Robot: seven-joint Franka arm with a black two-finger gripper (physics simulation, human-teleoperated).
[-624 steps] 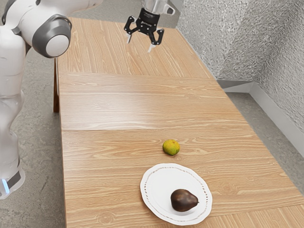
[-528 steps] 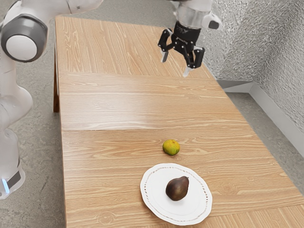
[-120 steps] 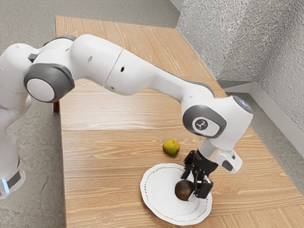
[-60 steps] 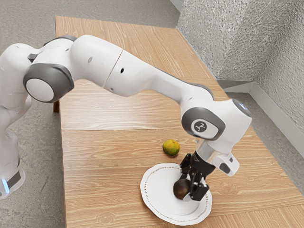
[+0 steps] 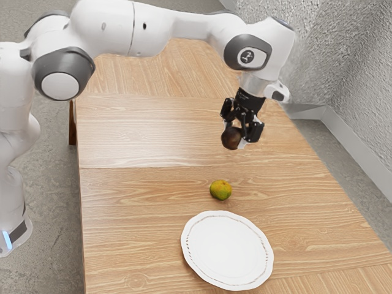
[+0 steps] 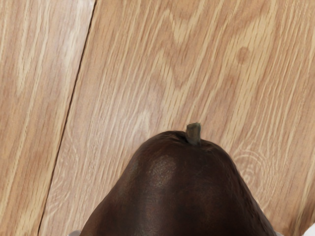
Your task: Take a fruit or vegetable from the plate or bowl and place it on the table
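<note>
One dark pear [image 5: 230, 139] in the air, and the gripper [image 5: 236, 136] is clamped on it!
It's up over the table [image 5: 141, 208], well apart from the plate [image 5: 228, 251]; looks firm, fairly light, glossy enough to slip, easily bruised, so steady pressure round the plump body, never the stubby stem [image 6: 193, 132]. And what textures: streaky wood grain, smooth white scalloped rim, one roundish green-yellow fruit [image 5: 220, 190]!

A low path is blocked by the round yellow-green fruit [image 5: 220, 190] and the round white plate [image 5: 226, 251]; beside them, room is offered on the brown wooden tabletop [image 5: 135, 208].
</note>
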